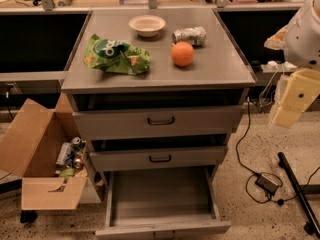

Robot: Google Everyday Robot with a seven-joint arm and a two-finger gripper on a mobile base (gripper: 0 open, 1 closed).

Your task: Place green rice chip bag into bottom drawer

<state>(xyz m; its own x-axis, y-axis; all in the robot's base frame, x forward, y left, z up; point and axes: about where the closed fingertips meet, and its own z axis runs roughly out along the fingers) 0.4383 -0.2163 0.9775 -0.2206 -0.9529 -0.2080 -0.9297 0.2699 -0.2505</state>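
Note:
The green rice chip bag (116,55) lies crumpled on the left part of the grey cabinet top (220,66). The bottom drawer (162,228) is pulled out towards the camera, and its grey tray holds nothing. My gripper (287,113) hangs at the right edge of the view, beside the cabinet's right side and higher than the cabinet top. It is well apart from the bag and holds nothing that I can see.
A white bowl (147,25), a crushed silver can (189,35) and an orange (182,54) share the cabinet top. The two upper drawers (160,120) have dark handles. An open cardboard box (47,154) with cans stands on the floor at the left. Cables and a power brick (268,183) and a black bar (298,191) lie at the right.

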